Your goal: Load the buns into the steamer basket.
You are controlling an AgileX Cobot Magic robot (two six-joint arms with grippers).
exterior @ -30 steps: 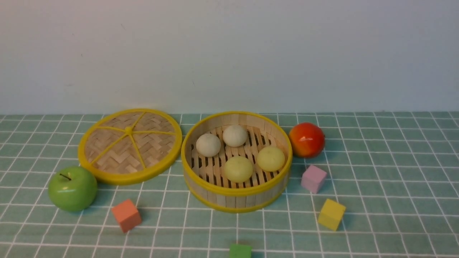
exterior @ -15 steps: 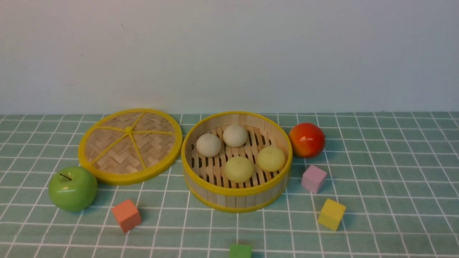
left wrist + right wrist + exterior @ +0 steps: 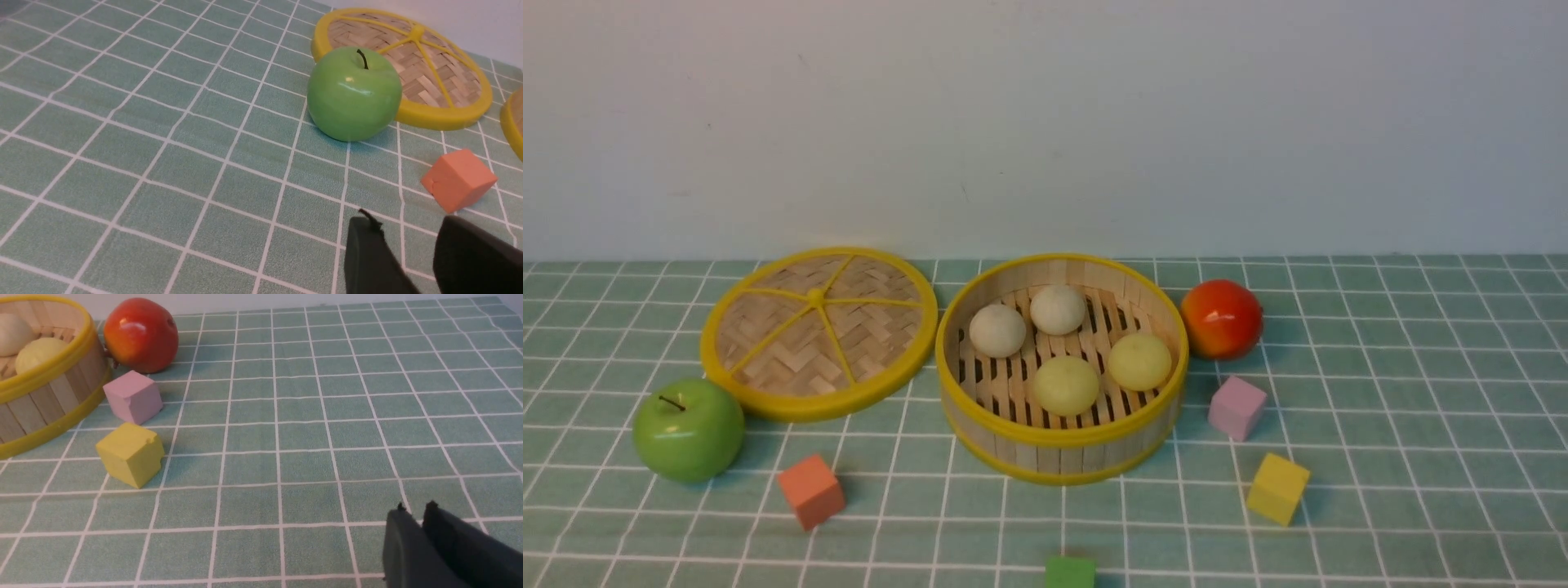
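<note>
With all four buns [image 3: 1066, 351] in the steamer basket [image 3: 1062, 453], little can go wrong unless the empty, gapped left gripper [image 3: 412, 228] sweeps ahead into the green apple [image 3: 353, 94], or the empty, barely parted right gripper [image 3: 414, 512] swings toward the yellow cube [image 3: 130, 454] far off to its side.

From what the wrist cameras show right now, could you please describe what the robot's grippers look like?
Only the tips are visible. The left gripper shows two matte black, blunt, slab-like jaws with a small frayed wisp on one tip. The right gripper looks the same: dark matte jaws, narrower at the end, with tiny rough nubs on both tips. No cables, markings or arm links appear, and the front view shows neither arm.
</note>
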